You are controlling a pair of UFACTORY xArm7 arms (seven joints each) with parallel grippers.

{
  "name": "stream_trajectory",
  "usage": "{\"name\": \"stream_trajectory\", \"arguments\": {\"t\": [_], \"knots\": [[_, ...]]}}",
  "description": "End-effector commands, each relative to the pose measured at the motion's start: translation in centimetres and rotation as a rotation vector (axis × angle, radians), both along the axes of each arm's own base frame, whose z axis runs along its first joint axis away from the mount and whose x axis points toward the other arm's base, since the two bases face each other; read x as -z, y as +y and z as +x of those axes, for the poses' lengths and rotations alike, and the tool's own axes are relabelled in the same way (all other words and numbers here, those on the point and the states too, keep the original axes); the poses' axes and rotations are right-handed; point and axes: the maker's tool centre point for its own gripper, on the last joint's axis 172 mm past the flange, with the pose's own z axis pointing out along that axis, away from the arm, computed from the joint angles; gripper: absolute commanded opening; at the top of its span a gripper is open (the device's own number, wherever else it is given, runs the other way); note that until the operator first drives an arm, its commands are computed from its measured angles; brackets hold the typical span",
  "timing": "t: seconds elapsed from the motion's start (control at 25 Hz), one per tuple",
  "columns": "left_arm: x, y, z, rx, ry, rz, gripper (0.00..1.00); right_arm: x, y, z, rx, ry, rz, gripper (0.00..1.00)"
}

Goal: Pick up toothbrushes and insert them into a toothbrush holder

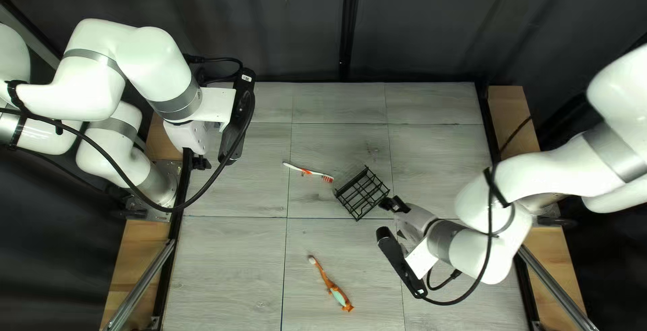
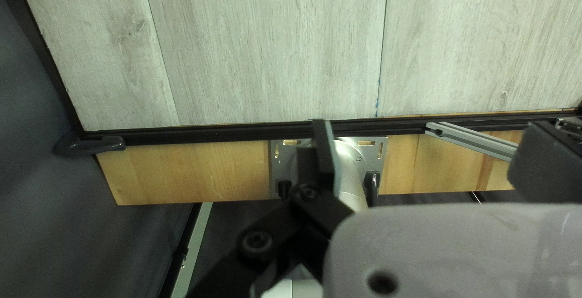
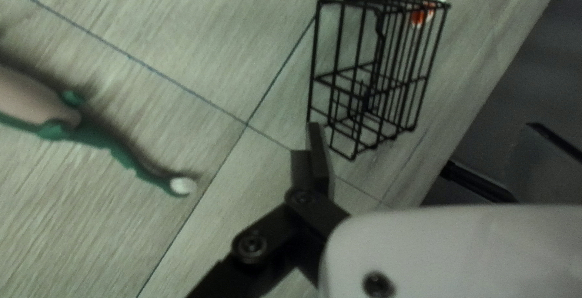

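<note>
The left gripper [image 1: 200, 162] has its fingers wide open, empty, as does the right gripper [image 1: 395, 204] near the wire holder [image 1: 364, 192], with the slim toothbrush [image 1: 302, 170] and thick-handled toothbrush [image 1: 330, 286] lying outside it on the table [image 1: 222, 257].

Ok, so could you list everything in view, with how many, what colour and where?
Wire-grid holder: one, black, by my right gripper
Slim toothbrush: one, white and orange, head nearest the holder
Chunky toothbrush: one, orange with mint patch, toward the near edge
Curvy toothbrush: one, green and beige, beside that gripper
Plank-patterned tabletop: one, grey, under them
Wooden side boards: pale brown, both table sides
Slanting metal rails: two, grey, left and right
Cloth curtain: dark, behind the table
Cables: several, black, along my arms
Arms: two, white with grey bands, table's left and right
Grippers: two, black, on the arm ends
</note>
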Motion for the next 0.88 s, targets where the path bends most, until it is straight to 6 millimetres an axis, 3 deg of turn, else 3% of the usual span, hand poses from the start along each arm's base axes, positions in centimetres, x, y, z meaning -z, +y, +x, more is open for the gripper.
{"name": "stream_trajectory", "arguments": {"t": [0.04, 0.64, 0.88], "knots": [[0.0, 0.0, 0.0, 0.0, 0.0, 0.0, 1.0, 0.4, -0.4, 0.7, -0.011, 0.001, -0.002, 1.0], [0.0, 0.0, 0.0, 0.0, 0.0, 0.0, 1.0, 2.7, -2.1, 4.2, -0.047, 0.019, -0.015, 1.0], [0.0, 0.0, 0.0, 0.0, 0.0, 0.0, 1.0, 4.1, -3.0, 4.5, -0.06, 0.038, -0.025, 1.0]]}}
